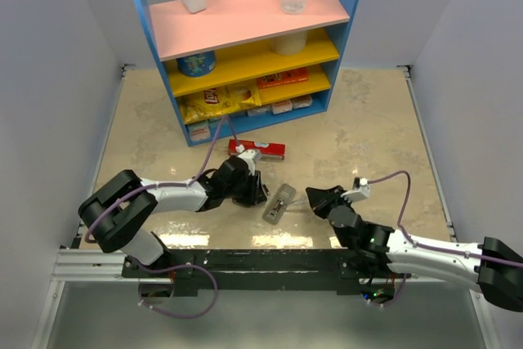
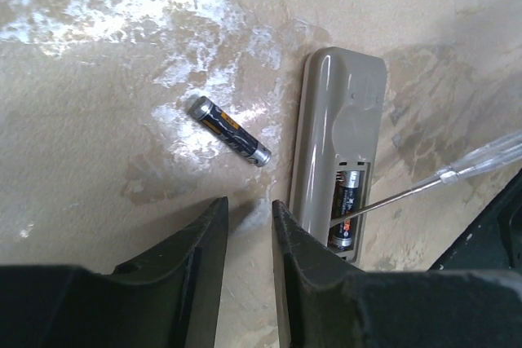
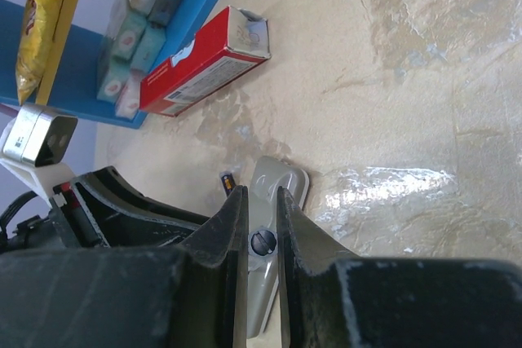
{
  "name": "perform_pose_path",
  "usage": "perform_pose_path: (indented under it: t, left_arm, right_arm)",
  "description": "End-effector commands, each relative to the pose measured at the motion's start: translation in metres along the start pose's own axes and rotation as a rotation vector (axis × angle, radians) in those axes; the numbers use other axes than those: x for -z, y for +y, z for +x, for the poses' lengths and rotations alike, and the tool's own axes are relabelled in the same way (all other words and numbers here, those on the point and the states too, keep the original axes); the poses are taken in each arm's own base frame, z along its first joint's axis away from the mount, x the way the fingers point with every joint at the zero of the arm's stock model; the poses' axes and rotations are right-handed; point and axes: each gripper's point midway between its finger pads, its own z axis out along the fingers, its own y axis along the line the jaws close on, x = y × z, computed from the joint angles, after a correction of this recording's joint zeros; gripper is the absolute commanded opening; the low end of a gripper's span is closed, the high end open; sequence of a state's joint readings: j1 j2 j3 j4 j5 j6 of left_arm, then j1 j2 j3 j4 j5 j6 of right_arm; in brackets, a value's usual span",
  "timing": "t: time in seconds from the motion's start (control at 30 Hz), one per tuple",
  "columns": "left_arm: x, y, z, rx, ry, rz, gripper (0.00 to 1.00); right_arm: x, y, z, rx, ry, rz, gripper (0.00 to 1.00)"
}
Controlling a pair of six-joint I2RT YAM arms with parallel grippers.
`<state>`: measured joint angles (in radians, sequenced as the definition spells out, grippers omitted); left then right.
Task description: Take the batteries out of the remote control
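The remote control (image 1: 279, 203) lies back-up on the table, its battery bay open. In the left wrist view the remote (image 2: 338, 120) holds one battery (image 2: 346, 211) in the bay. A second battery (image 2: 228, 130) lies loose on the table to its left. My left gripper (image 2: 249, 211) is open and empty, low over the table between the loose battery and the remote. My right gripper (image 3: 262, 226) is shut on the clear handle of a thin screwdriver (image 2: 457, 170), whose tip reaches into the bay at the seated battery. The remote (image 3: 281, 181) shows beyond the right fingers.
A flat red box (image 1: 257, 149) lies just behind the remote, also in the right wrist view (image 3: 200, 63). A blue shelf unit (image 1: 245, 46) with snacks and bottles stands at the back. My two grippers (image 1: 249, 190) (image 1: 323, 199) flank the remote closely.
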<state>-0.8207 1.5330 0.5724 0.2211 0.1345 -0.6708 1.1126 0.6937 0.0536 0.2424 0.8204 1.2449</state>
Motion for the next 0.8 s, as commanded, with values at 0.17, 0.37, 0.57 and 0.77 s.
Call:
perform_pose_path:
  t: [0.17, 0.37, 0.57, 0.77]
  left_arm:
    - [0.014, 0.006, -0.014, -0.054, -0.029, -0.073, 0.35]
    - [0.018, -0.012, -0.008, -0.044, -0.010, 0.025, 0.36]
    - [0.014, -0.030, 0.006, -0.055, 0.022, 0.079, 0.36]
    - [0.007, -0.039, 0.016, -0.068, 0.050, 0.095, 0.36]
  right_arm:
    - [0.001, 0.055, -0.022, 0.168, -0.033, -0.085, 0.00]
    - [0.004, 0.087, -0.029, 0.302, -0.009, -0.128, 0.00]
    - [0.002, 0.103, -0.028, 0.408, 0.033, -0.104, 0.00]
    - [0.007, 0.106, -0.042, 0.486, 0.039, -0.049, 0.00]
